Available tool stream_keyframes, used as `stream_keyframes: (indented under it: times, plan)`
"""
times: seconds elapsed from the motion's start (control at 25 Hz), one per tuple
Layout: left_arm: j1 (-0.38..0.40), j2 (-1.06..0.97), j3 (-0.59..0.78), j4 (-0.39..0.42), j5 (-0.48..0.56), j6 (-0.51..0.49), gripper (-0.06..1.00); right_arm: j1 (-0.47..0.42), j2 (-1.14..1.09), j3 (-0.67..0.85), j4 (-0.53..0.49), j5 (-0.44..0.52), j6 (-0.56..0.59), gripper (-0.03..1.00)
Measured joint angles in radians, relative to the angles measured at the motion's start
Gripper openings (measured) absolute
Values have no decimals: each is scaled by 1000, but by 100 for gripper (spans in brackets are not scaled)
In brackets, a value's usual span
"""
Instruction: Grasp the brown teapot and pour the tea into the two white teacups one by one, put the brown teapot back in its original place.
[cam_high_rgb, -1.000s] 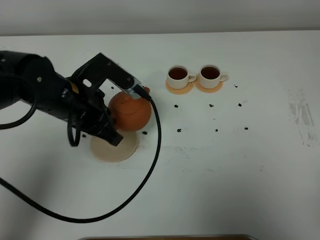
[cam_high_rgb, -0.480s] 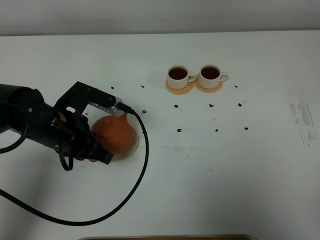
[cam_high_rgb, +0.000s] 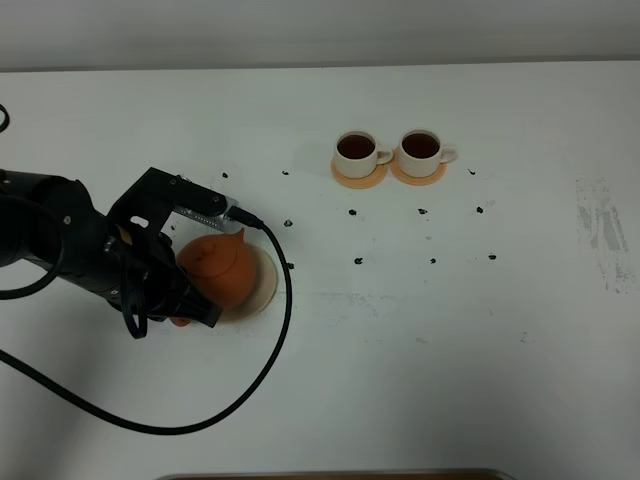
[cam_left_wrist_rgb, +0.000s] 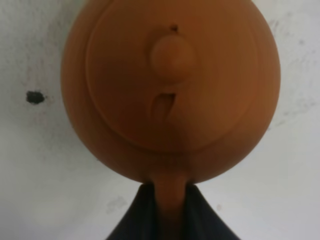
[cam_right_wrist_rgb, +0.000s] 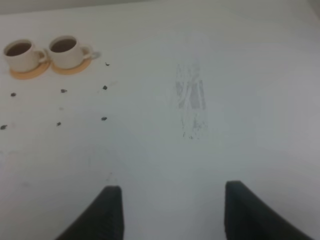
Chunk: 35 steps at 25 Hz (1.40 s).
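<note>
The left gripper (cam_left_wrist_rgb: 170, 200) is clamped on the loop handle of the round, squat reddish-brown clay teapot (cam_high_rgb: 215, 268): in the left wrist view its two dark fingers (cam_left_wrist_rgb: 135, 215) press the handle from either side, and the knobbed lid faces the camera. The teapot sits at the left of the table, over the round, flat, pale beige disc coaster (cam_high_rgb: 262, 292), of which only a crescent at the teapot's right and near edge shows. Whether the teapot's base rests fully on the disc cannot be told, since the black arm and its cable cover its left side.

The right gripper (cam_right_wrist_rgb: 167, 212) hangs above bare table at the right, its two dark fingers well apart with nothing between them.

Far and right of the teapot stand the two small cream-white ceramic teacups (cam_high_rgb: 358, 150), side by side and nearly touching, each on a small round orange coaster (cam_high_rgb: 358, 178) and each filled with dark tea, handles pointing right.

The white tabletop (cam_high_rgb: 480, 340) is dotted with small black marks between the teapot and the cups, and a grey scuffed patch (cam_high_rgb: 605, 230) lies near its right edge. A pale wall runs behind the far edge. The right arm itself is outside the high view.
</note>
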Motion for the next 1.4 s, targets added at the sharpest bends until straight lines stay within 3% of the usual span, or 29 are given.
stream_keyframes:
  times: [0.48, 0.76, 0.92, 1.4]
  plan:
    - [0, 26, 0, 5, -36, 0, 13, 0, 0, 0, 0, 0, 0, 47]
    - [0, -11, 0, 5, -33, -1, 37, 0, 0, 0, 0, 0, 0, 47]
    - [0, -92, 0, 5, -9, -2, 42, 0, 0, 0, 0, 0, 0, 47]
    - [0, -494, 0, 33, 72, -2, 43, 0, 0, 0, 0, 0, 0, 47]
